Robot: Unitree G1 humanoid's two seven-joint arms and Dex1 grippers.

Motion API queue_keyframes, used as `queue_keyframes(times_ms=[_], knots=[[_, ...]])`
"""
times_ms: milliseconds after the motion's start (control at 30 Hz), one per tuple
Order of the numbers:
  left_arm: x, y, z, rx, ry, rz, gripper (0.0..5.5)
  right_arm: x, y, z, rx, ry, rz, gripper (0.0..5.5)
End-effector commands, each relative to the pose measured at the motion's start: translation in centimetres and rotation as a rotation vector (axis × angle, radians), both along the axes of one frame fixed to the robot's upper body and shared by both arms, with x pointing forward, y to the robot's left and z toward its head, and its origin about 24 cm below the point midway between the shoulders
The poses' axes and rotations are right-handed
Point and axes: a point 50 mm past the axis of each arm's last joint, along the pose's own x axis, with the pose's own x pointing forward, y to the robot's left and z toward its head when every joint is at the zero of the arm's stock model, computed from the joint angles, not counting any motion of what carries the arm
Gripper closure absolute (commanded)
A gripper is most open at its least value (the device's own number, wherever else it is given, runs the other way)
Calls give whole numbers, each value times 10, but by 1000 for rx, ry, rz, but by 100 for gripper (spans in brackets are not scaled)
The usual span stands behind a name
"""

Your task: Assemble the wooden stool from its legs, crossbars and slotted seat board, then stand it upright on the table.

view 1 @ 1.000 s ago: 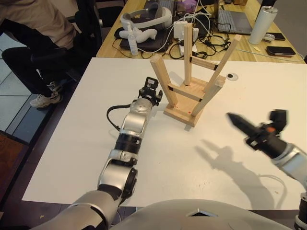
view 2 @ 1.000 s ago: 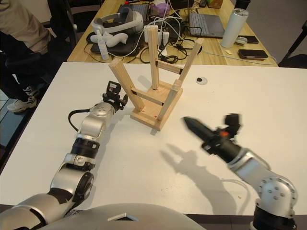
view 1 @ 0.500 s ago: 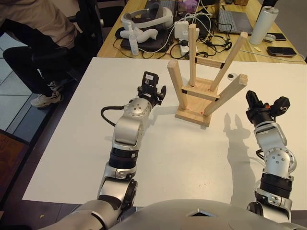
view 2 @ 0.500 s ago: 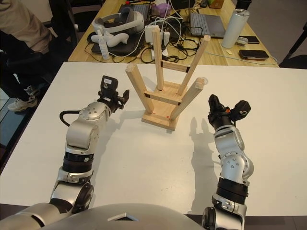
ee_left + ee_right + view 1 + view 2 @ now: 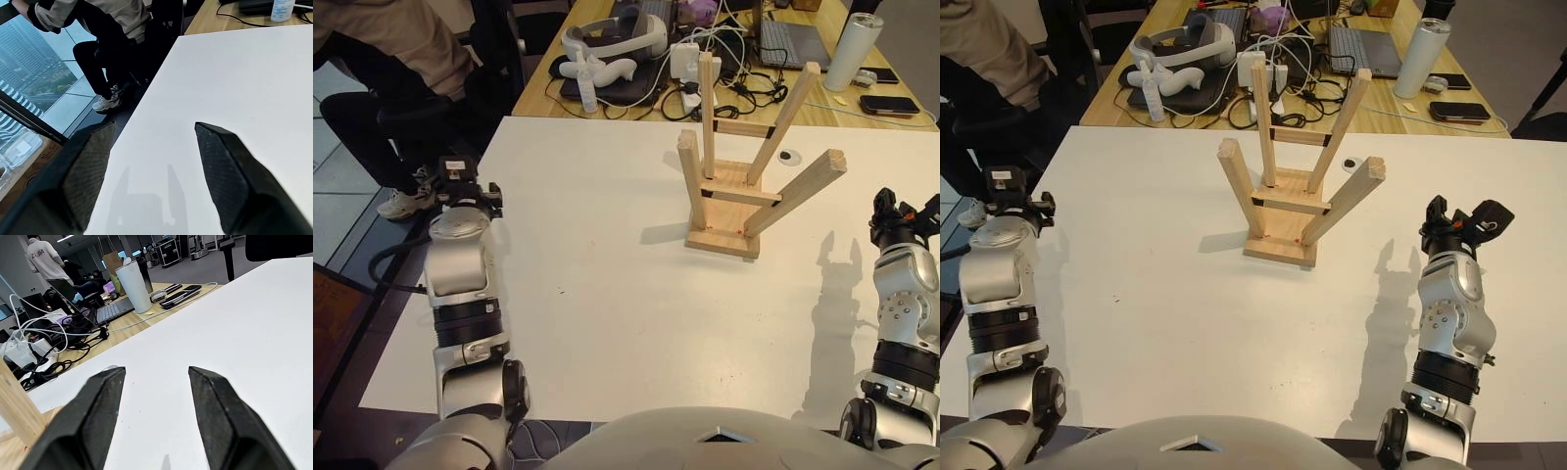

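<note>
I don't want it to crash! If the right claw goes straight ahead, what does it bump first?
Probably nothing soon: the right claw points over bare white table, past the stool. A cluttered desk lies far beyond; depth is unclear.

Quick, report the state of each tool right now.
Left tool: open, holding nothing.
Right tool: open, holding nothing.

Office-like lab: wooden desk [image 5: 534,88] with laptop [image 5: 790,44], headset [image 5: 612,37], tangled cables [image 5: 745,80] and phones [image 5: 884,102].
</note>
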Motion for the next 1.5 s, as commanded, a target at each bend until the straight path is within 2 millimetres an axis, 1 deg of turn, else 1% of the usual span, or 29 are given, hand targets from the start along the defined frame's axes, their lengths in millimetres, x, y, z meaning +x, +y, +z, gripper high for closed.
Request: queue_keyframes(times_ms=[33, 67, 100, 133, 167, 200, 233, 333, 433, 500, 567, 667, 800, 900, 967, 1000, 1033, 1100, 1167, 1233, 1267, 1300, 1333, 1367, 1400, 1433, 1467, 1500], knots=[[10, -109, -2, -181, 21, -258, 246, 14, 58, 19, 5, -59, 292, 307], [7, -155, -2, -260, 61, -414, 246, 15, 83, 26, 47, -85, 430, 307], [1, -196, 3, -328, 93, -575, 246, 13, 107, 35, 97, -113, 571, 307], [-9, -237, 13, -380, 114, -768, 246, 9, 133, 44, 157, -133, 723, 307], [-20, -268, 27, -421, 103, -923, 246, 2, 153, 51, 188, -139, 859, 307], [-26, -281, 37, -418, 89, -1006, 246, -2, 164, 55, 199, -132, 923, 307], [-28, -285, 42, -407, 79, -1038, 246, -3, 168, 55, 199, -119, 939, 307], [-19, -264, 38, -341, 86, -984, 246, 2, 155, 47, 163, -69, 841, 307], [-16, -239, 26, -279, 123, -918, 246, 5, 144, 44, 131, -57, 772, 307], [-15, -226, 22, -256, 134, -876, 246, 6, 141, 44, 116, -57, 759, 307], [-12, -218, 21, -245, 128, -837, 246, 4, 142, 44, 102, -57, 772, 307], [-8, -213, 22, -234, 113, -808, 246, 2, 146, 43, 86, -57, 799, 307], [2, -203, 31, -217, 39, -754, 246, 0, 154, 51, 59, -115, 854, 307], [10, -195, 37, -193, -11, -707, 246, -2, 158, 51, 37, -132, 864, 307], [14, -190, 41, -189, -43, -689, 246, -6, 163, 57, 30, -179, 894, 307], [15, -188, 43, -192, -59, -682, 246, -8, 164, 62, 25, -215, 905, 307], [17, -186, 47, -199, -89, -668, 246, -9, 165, 71, -6, -270, 915, 307], [22, -179, 59, -229, -163, -632, 246, -11, 170, 102, -34, -416, 960, 307], [29, -171, 73, -268, -243, -591, 246, -16, 179, 141, -22, -576, 1080, 307], [34, -166, 85, -306, -313, -561, 246, -19, 180, 187, 41, -746, 1173, 307], [37, -163, 90, -322, -344, -547, 246, -17, 171, 211, 49, -822, 1171, 307], [38, -161, 93, -333, -363, -536, 246, -15, 162, 227, 49, -870, 1150, 307], [40, -158, 96, -339, -382, -520, 246, -5, 145, 248, 17, -917, 1041, 307], [41, -156, 97, -342, -394, -508, 246, 9, 116, 269, -67, -949, 792, 307], [42, -154, 97, -342, -400, -499, 246, 22, 80, 282, -230, -900, 451, 307], [43, -153, 96, -342, -403, -491, 246, 25, 46, 289, -453, -828, 127, 307], [43, -152, 95, -343, -403, -487, 246, 22, 23, 289, -643, -769, -73, 307], [42, -152, 94, -345, -402, -483, 246, 19, 9, 287, -752, -727, -184, 307]])
